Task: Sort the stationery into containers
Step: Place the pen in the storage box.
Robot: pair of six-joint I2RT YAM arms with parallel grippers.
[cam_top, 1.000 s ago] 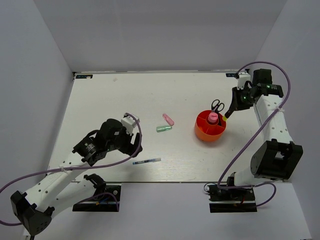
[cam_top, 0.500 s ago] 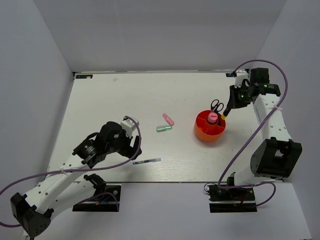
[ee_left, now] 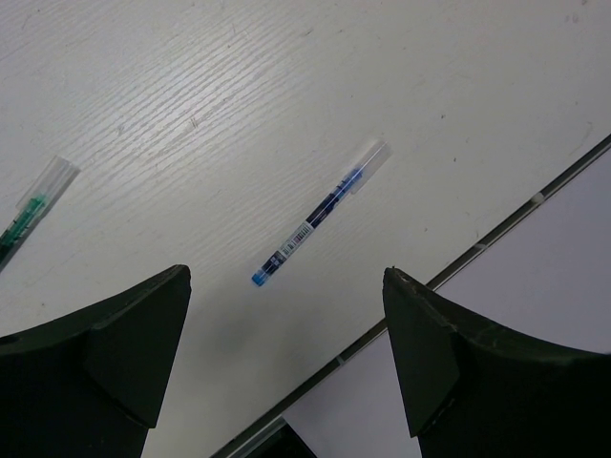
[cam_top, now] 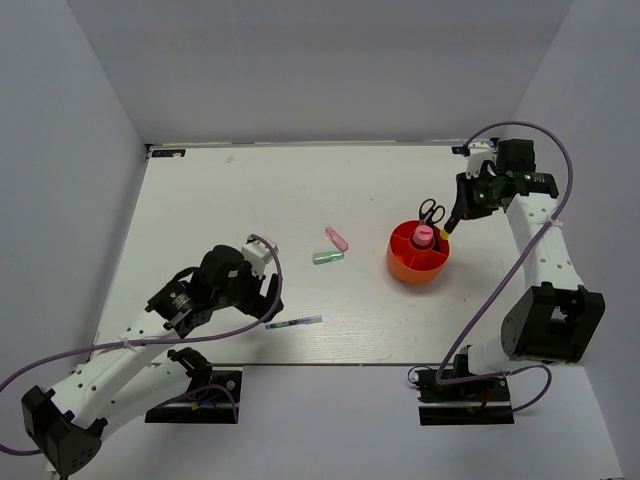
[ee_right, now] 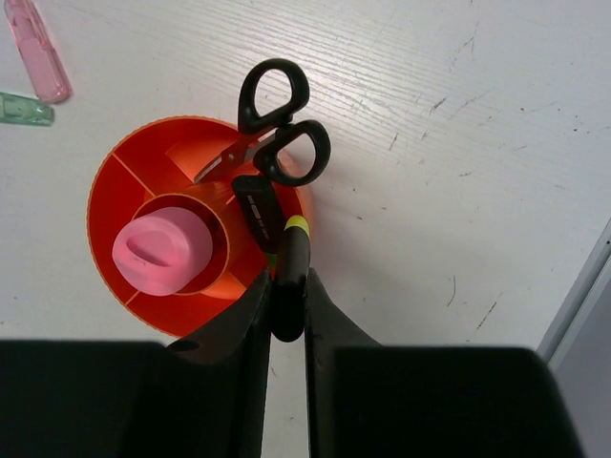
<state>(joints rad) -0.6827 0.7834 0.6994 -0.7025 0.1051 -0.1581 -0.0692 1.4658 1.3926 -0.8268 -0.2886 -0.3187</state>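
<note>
Nearest the bases, the left gripper [cam_top: 268, 295] [ee_left: 284, 277] hangs over the table [cam_top: 200, 200] close to its near edge, fingers [ee_left: 115, 353] spread wide apart and holding nothing. The pen [cam_top: 294, 322] [ee_left: 320, 212] lies flat on the table just at 4 o'clock of that gripper in the overhead view. In the left wrist view it lies between the two fingertips, touching neither, its clear cap toward 1 o'clock and its blue tip toward 7 o'clock. At the 9 o'clock edge of that same view lies a green marker [ee_left: 33, 205] with a clear cap, well apart from the pen; the overhead view does not show it.

Farther out, mid-table, the pale green marker [cam_top: 328, 257] [ee_right: 24, 108] lies flat, with the pink marker [cam_top: 337, 239] [ee_right: 38, 52] just beside it at 12 o'clock, apart from it.

At 3 o'clock of these two stands the cup [cam_top: 405, 268] [ee_right: 95, 191]. The tube [cam_top: 425, 237] [ee_right: 162, 250] stands upright in its middle compartment. The scissors [cam_top: 433, 210] [ee_right: 277, 124] stand blades-down in an outer compartment at the cup's 1 o'clock, handles leaning out over the rim.

Farthest, the right gripper [cam_top: 449, 225] [ee_right: 286, 296] is clamped on the yellow marker [ee_right: 297, 229], fingers nearly together around its dark body. The marker's yellow end sits at the cup's rim, right by the scissors' handle; I cannot tell whether they touch, or whether the end is inside the cup.
</note>
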